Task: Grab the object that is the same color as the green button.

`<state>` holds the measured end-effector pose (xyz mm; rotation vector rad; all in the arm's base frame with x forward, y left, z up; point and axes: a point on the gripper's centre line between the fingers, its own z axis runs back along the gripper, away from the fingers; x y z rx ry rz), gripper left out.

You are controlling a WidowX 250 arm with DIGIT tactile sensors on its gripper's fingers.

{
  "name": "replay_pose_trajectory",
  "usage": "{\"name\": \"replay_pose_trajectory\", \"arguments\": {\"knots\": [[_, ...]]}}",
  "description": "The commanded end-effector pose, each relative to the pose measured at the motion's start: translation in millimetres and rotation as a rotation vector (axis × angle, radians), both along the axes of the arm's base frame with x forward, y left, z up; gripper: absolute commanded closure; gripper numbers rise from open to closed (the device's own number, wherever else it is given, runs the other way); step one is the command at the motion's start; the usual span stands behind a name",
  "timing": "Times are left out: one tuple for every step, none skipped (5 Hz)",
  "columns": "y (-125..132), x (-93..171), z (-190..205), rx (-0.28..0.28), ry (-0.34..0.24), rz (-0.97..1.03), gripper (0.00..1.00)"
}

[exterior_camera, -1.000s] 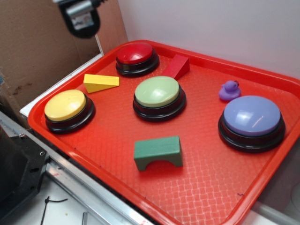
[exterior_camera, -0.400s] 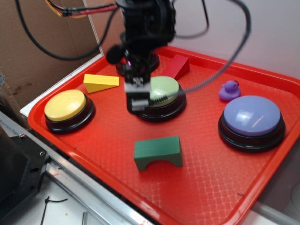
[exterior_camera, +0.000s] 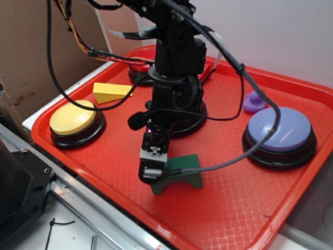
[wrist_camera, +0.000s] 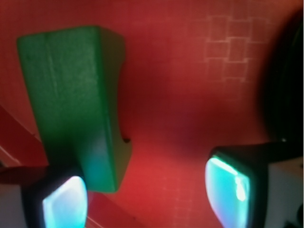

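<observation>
Dark green, the arched block (exterior_camera: 179,172) lies near the front of your red tray (exterior_camera: 244,208), well in front of the green button (exterior_camera: 200,112). Your gripper (wrist_camera: 147,190) hangs low over its left end, jaws apart, one pad (wrist_camera: 64,204) overlapping the block's end, the other beside it over bare tray.

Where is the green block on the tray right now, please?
In the exterior view the green block sits near the front edge of the red tray, in front of the middle button, with the open gripper at its left end.
</observation>
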<state>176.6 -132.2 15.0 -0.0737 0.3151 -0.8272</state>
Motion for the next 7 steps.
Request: {"name": "replay_pose_trajectory", "arguments": {"knots": [[-4.8,-20.6,44.4,-0.061,-0.168,-0.026,0.0],[-9.1,-21.8,86.2,-0.099,-0.275,0.01,0.0],[-16.6,-19.3,91.9,-0.135,-0.262,0.001,0.0],[-18.4,-15.3,51.5,-0.106,-0.123,-0.046,0.0],[-17.4,-16.2,19.1,-0.071,-0.043,-0.074,0.0],[-20.4,-17.7,-0.6,-0.059,-0.002,-0.086,0.0],[-18.8,-18.4,-4.1,-0.047,0.007,-0.08,0.0]]}}
